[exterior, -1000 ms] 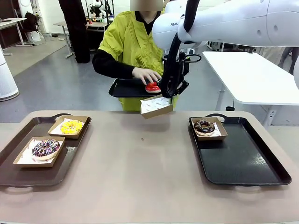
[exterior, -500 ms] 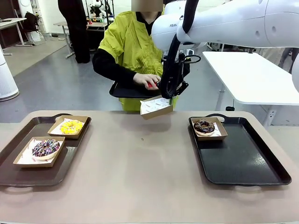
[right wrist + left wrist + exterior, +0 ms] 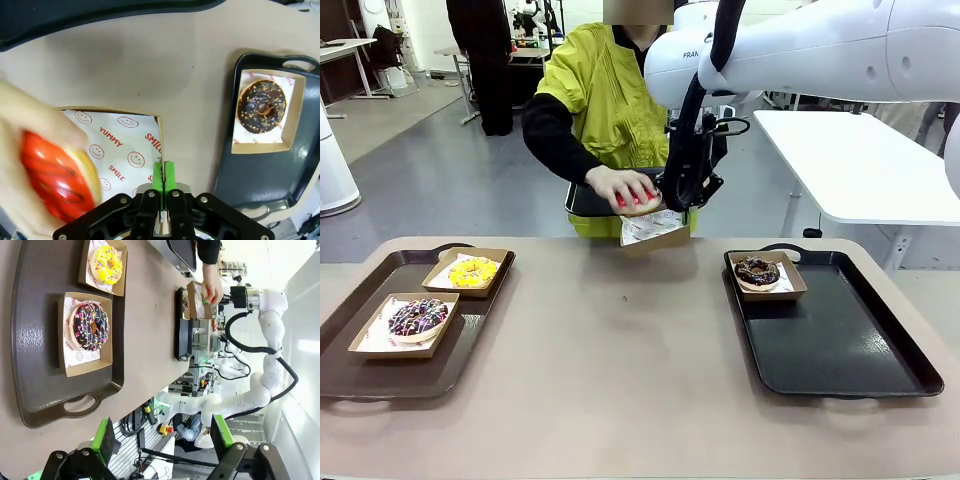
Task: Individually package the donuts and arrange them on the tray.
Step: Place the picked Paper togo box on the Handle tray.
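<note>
My right gripper (image 3: 682,207) is shut on the rim of a cardboard box (image 3: 655,233) lined with printed paper (image 3: 120,142), held in the air above the table near its far edge. A person's hand (image 3: 620,186) lowers the red donut (image 3: 638,199) over that box; in the right wrist view the red donut (image 3: 55,175) is blurred above the paper, beside my right gripper (image 3: 162,175). The chocolate donut (image 3: 757,270) lies boxed on the black tray (image 3: 850,350). The yellow donut (image 3: 473,271) and sprinkled donut (image 3: 418,317) sit boxed on the brown tray (image 3: 380,375). My left gripper (image 3: 162,440) stands open above that tray.
The person stands at the far side holding another black tray (image 3: 585,202) against the body. A white table (image 3: 860,160) stands behind at the right. Bare tabletop (image 3: 620,360) lies between the two trays.
The person's hand picked the red donut off the held tray and brought it toward the box in my right gripper. The box tipped slightly. My arms have barely moved.
</note>
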Controlling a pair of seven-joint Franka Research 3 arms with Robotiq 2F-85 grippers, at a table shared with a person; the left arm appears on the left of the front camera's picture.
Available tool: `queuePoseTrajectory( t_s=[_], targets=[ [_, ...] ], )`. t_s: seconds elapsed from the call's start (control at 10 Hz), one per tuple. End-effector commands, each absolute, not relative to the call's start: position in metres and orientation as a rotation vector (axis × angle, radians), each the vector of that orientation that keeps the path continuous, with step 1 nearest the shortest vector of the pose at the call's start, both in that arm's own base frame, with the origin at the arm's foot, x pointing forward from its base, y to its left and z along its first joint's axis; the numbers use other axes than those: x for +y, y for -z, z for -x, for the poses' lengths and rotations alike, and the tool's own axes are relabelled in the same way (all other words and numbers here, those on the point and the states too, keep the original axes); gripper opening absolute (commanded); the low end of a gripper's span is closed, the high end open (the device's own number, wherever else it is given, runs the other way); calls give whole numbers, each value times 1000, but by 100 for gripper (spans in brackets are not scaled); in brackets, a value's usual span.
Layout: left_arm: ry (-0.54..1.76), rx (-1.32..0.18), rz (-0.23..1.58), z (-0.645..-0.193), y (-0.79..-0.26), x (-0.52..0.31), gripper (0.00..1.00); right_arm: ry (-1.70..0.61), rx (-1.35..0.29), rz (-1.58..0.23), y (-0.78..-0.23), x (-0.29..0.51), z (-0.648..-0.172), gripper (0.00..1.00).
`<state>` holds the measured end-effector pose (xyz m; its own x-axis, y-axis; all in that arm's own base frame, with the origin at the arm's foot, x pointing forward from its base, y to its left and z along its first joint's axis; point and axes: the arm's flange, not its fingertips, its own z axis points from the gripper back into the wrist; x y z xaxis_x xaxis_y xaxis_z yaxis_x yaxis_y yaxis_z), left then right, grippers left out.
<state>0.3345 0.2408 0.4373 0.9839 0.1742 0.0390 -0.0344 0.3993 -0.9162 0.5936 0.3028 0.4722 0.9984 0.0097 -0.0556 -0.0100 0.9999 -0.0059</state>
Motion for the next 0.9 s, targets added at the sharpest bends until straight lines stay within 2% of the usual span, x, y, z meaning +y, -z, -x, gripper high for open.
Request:
queuePoseTrajectory(
  t_s=[0.0, 0.8],
  targets=[
    [-129, -142, 1153, -333, -439, 242, 100, -4, 52, 3, -475, 301, -593, 0],
    [-129, -142, 1153, -333, -439, 242, 100, -4, 52, 3, -475, 301, -593, 0]
  ],
)
